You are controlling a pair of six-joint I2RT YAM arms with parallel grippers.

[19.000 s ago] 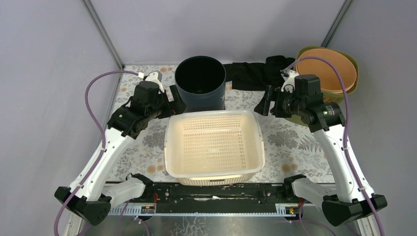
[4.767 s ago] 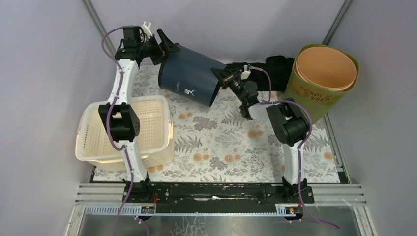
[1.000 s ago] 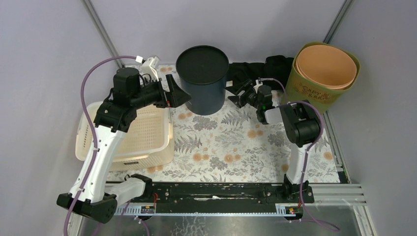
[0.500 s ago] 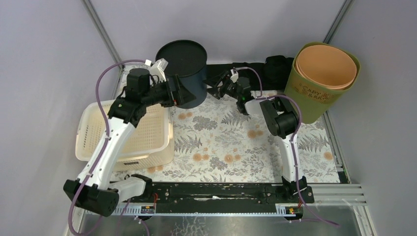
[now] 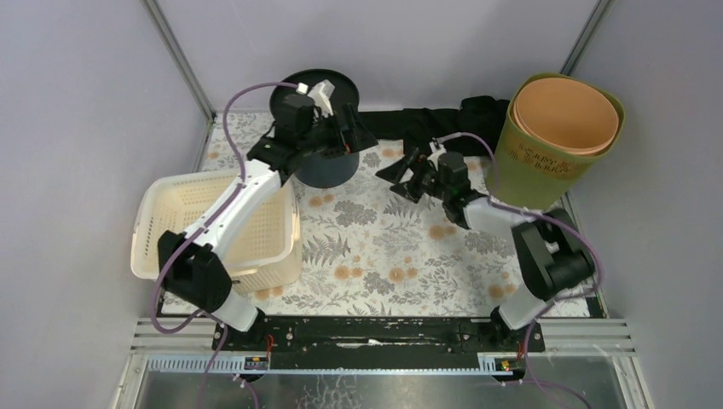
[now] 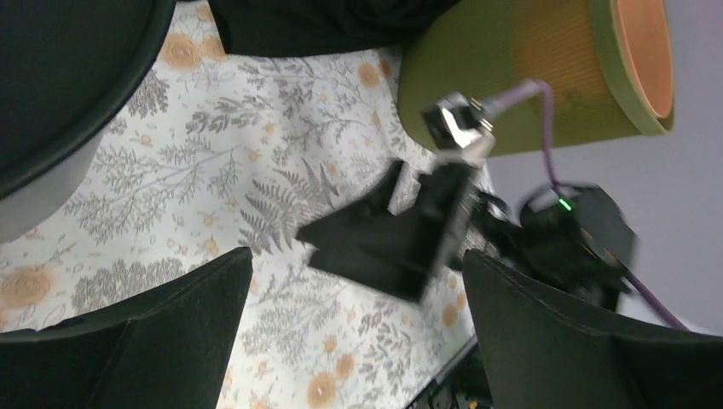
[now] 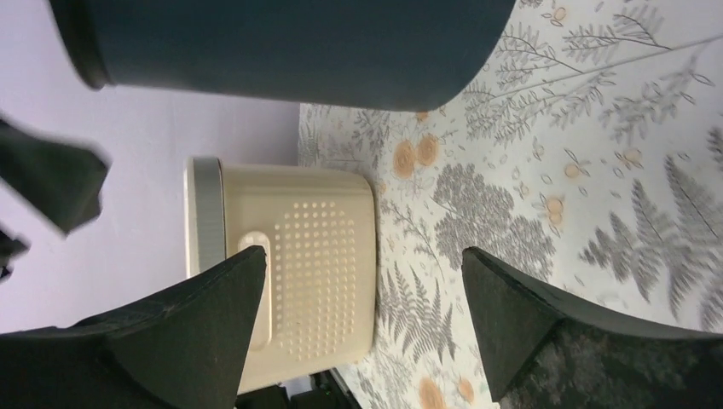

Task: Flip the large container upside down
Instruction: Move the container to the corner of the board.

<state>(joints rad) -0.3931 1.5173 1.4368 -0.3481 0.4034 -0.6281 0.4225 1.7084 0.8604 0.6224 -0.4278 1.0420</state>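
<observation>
The large container [image 5: 328, 170] is a dark navy bucket standing upside down at the back of the table, its flat base facing up. In the right wrist view its wall [image 7: 290, 43] fills the top. My left gripper [image 5: 352, 136] reaches across the upturned base, past its right edge, open and holding nothing. In the left wrist view the left gripper [image 6: 355, 254] frames the floral mat, and the base [image 6: 60, 77] shows at the upper left. My right gripper [image 5: 399, 179] hovers just right of the container, apart from it, open and empty. The right gripper [image 7: 364, 254] looks along the mat.
A cream perforated basket [image 5: 213, 221] sits at the left edge of the table. A green bin [image 5: 529, 166] with an orange liner stands at the back right. Black cloth [image 5: 426, 128] lies along the back edge between the container and the bin.
The container slid left and now stands still. My left gripper swung from its left side across its top to the right. My right gripper pulled back to the right and opened wider.
</observation>
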